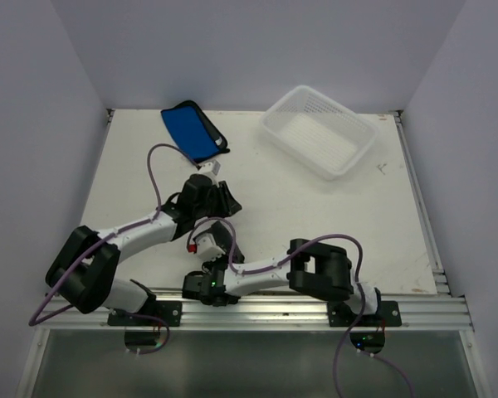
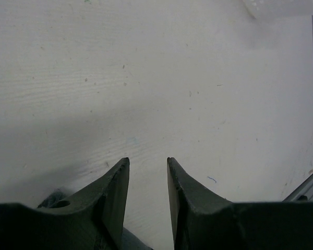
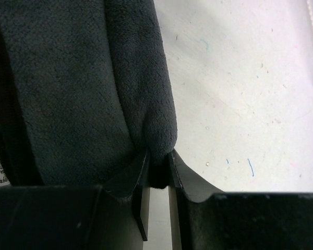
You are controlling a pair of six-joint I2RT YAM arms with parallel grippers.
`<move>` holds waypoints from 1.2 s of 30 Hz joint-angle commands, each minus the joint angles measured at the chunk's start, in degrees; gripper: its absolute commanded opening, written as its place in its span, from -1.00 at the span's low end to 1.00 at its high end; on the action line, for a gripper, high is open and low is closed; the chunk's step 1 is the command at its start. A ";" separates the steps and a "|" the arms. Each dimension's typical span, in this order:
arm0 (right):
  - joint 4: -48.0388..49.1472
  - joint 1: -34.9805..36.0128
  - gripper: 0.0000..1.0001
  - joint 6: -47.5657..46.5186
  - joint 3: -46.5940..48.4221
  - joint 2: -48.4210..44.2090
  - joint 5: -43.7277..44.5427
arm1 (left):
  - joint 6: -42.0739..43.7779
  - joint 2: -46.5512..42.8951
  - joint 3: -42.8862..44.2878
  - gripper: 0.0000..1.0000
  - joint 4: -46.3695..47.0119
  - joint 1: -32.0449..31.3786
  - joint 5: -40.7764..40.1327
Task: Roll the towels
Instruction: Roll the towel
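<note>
Pinched between the nearly closed jaws of the right gripper (image 3: pixel 158 156) is a fold of the dark towel (image 3: pixel 88 88), a grip hidden from above. The left gripper (image 2: pixel 147 161) is held partly open, empty, over the table (image 2: pixel 146 78). Two towels are counted: the blue towel (image 1: pixel 192 131) lies at the far edge, near one basket (image 1: pixel 319 131).

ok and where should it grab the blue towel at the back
Pinch the blue towel at its near end, beside the black edging, coming low from the arms' side. It lies flat on the table, so only an edge can be pinched, and that end looks closest.
</note>
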 commanded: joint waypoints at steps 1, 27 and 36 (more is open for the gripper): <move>-7.96 1.05 -1.00 -2.78 4.07 4.42 2.22 | 0.21 -2.22 -1.86 -0.22 2.21 0.23 4.29; -23.61 3.95 -1.00 -12.37 19.36 17.79 1.61 | -1.81 -8.81 -16.27 -0.23 4.85 0.41 8.26; -23.00 3.95 -1.00 -12.20 18.05 16.74 1.26 | -3.66 -9.60 -21.99 -0.24 7.40 0.41 7.20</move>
